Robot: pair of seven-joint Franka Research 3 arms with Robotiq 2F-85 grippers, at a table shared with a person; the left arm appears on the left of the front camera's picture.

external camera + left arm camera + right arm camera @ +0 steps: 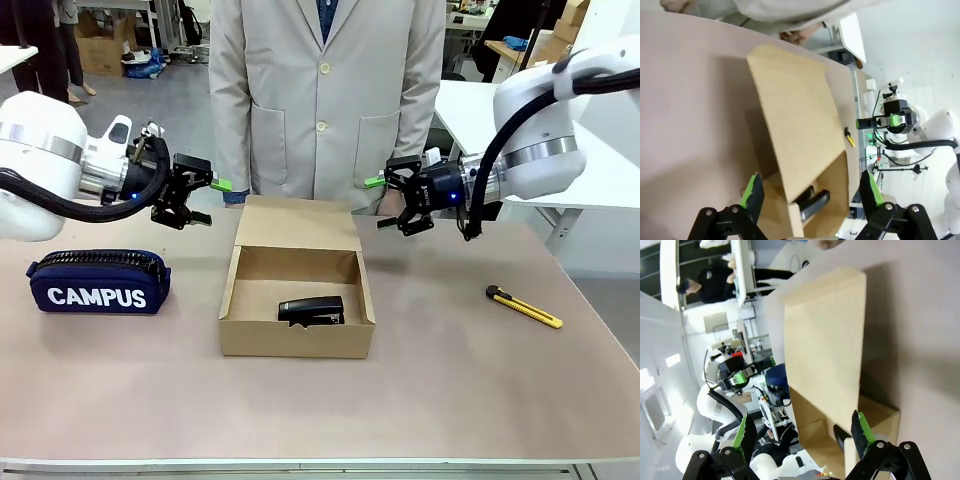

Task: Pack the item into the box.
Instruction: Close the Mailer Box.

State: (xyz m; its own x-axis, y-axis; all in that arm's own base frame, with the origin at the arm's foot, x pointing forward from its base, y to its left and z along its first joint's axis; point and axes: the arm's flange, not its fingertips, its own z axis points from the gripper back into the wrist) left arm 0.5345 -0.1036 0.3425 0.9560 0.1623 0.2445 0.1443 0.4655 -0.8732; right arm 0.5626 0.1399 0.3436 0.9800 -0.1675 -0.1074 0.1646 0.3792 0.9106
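Flanking open box [296, 341], left end effector [212, 200], right end effector [380, 203], both apart, stapler [312, 311] inside.

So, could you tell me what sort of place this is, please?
Likely a robotics lab: the left gripper and right gripper flank a box on a table, a person in a pale coat stands opposite, and worktables and cartons stand behind.

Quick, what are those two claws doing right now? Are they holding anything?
Left gripper: open, holding nothing.
Right gripper: open, holding nothing.
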